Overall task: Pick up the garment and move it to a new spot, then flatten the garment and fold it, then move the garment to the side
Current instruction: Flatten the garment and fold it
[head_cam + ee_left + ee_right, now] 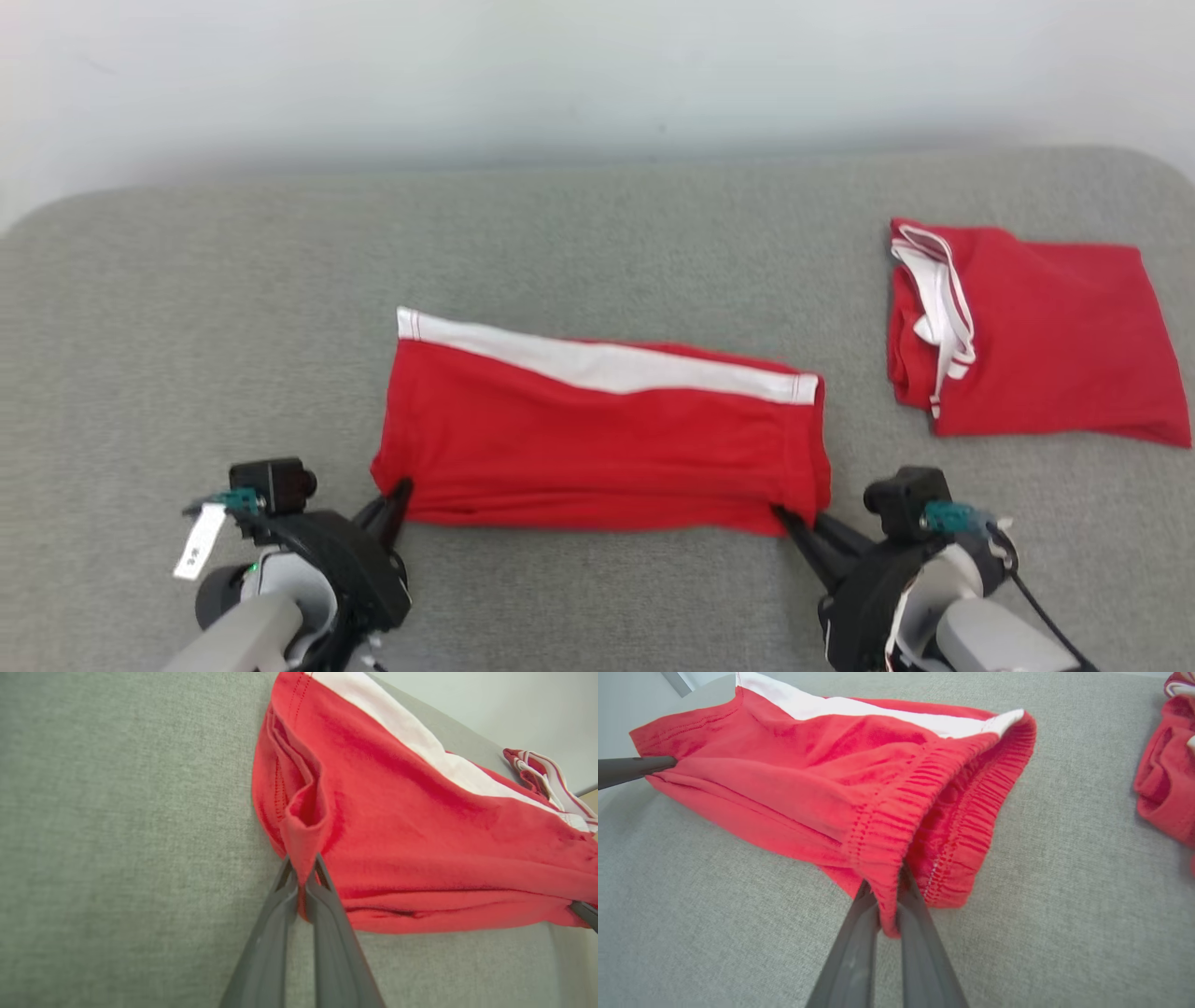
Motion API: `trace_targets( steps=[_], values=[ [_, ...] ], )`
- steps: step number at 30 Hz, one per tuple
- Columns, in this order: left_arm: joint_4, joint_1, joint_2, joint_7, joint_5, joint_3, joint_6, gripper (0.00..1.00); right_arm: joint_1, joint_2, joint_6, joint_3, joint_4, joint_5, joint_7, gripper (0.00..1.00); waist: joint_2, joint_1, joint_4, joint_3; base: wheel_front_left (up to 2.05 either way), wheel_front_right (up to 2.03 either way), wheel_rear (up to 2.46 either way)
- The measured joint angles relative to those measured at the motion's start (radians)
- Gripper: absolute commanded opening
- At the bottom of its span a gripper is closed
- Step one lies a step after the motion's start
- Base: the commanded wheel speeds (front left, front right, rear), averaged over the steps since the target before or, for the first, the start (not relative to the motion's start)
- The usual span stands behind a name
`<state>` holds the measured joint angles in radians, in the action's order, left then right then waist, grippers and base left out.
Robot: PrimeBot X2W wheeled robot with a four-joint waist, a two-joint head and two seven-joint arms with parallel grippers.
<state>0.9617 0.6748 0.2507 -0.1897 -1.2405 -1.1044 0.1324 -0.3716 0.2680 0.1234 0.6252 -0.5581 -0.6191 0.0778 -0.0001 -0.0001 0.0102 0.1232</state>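
A red garment (597, 439) with a white side stripe lies folded lengthwise across the middle of the grey surface. My left gripper (400, 490) is shut on its near left corner, the hem end (303, 826), with cloth pinched between the fingers (275, 933). My right gripper (782, 513) is shut on its near right corner, the elastic waistband (896, 840), with the band squeezed between the fingertips (859, 924). In the right wrist view the garment (808, 774) stretches away to the left gripper's dark finger (635, 767) at the far end.
A second red garment (1036, 331) with white trim lies folded at the right of the grey padded surface (233, 317). A pale wall runs behind the surface's far edge. The surface's rounded corners are at far left and far right.
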Motion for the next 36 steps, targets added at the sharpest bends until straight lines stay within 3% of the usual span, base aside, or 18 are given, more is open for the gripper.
trace_targets(
  steps=[15,30,31,32,33,34,36],
  values=[
    [0.044,-0.091,-0.005,-0.023,0.006,-0.021,0.0,0.0,0.058,-0.012,0.002,0.046,-0.015,-0.049,-0.035,0.0,-0.0001,-0.0001,0.093,-0.121,0.0,0.0,0.0],
    [0.059,-0.117,-0.03,-0.031,0.003,-0.025,0.0,0.0,0.059,-0.011,0.005,0.062,-0.052,-0.091,-0.087,0.0,0.0,0.0001,0.107,-0.127,0.0,0.0,0.0],
    [0.06,-0.117,-0.03,-0.032,0.003,-0.026,0.0,0.0,0.059,-0.012,0.005,0.063,-0.053,-0.095,-0.087,0.25,0.0001,0.0001,0.107,-0.126,0.0,0.0,0.0],
    [0.061,-0.118,-0.031,-0.032,0.003,-0.027,0.0,0.13,0.059,-0.012,0.006,0.06,-0.054,-0.1,-0.087,0.48,0.0001,0.0002,0.106,-0.126,0.0,0.0,0.0],
    [0.062,-0.118,-0.032,-0.032,0.003,-0.029,0.0,0.83,0.059,-0.013,0.006,0.057,-0.055,-0.109,-0.087,1.0,0.0001,0.0002,0.106,-0.125,0.0,0.0,0.0],
    [0.065,-0.118,-0.033,-0.032,0.002,-0.03,0.0,1.0,0.059,-0.014,0.006,0.054,-0.056,-0.116,-0.088,1.0,0.0001,0.0002,0.106,-0.125,0.0,0.0,0.0],
    [0.081,-0.118,-0.033,-0.032,0.001,-0.027,0.0,1.0,0.059,-0.013,0.006,0.055,-0.059,-0.122,-0.093,1.0,0.0001,0.0002,0.106,-0.127,0.0,0.0,0.0]
  ],
)
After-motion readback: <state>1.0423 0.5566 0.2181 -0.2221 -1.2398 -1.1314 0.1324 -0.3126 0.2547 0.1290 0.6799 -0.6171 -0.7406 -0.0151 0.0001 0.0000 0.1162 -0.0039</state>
